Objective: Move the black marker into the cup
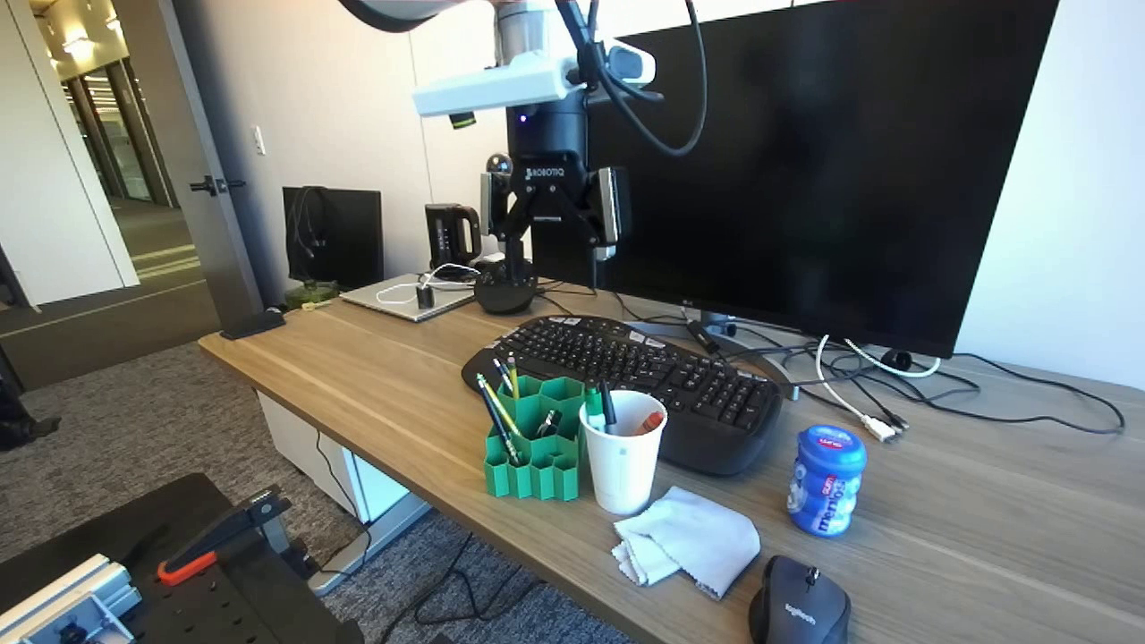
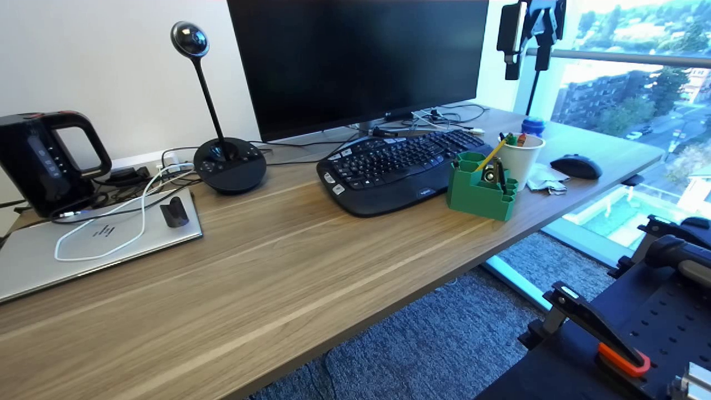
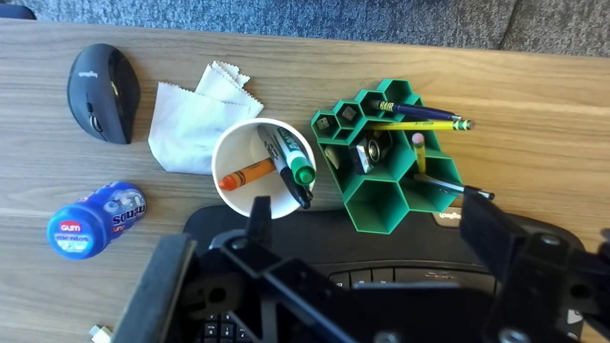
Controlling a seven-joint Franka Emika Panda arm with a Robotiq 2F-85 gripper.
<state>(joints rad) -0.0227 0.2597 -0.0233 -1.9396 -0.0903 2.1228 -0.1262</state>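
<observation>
The white paper cup [image 1: 623, 470] stands upright on the desk, right beside a green organizer [image 1: 537, 474]. Inside the cup [image 3: 237, 147], the wrist view shows the black marker [image 3: 292, 183], with a grey body and black cap, leaning on the rim beside a green marker [image 3: 295, 157] and an orange crayon [image 3: 248, 174]. In an exterior view the black marker's tip [image 1: 608, 402] rises above the rim. My gripper [image 1: 555, 273] hangs well above the desk, its fingers wide apart and nothing between them. The wrist view has the gripper [image 3: 366, 201] over the keyboard side of the organizer.
A keyboard [image 1: 644, 367] lies behind the cup and organizer, with a large monitor [image 1: 805, 179] behind it. Near the cup are a white cloth [image 1: 693, 537], a blue gum bottle [image 1: 827, 483] and a mouse [image 1: 799, 604]. Pens and pencils stick out of the organizer.
</observation>
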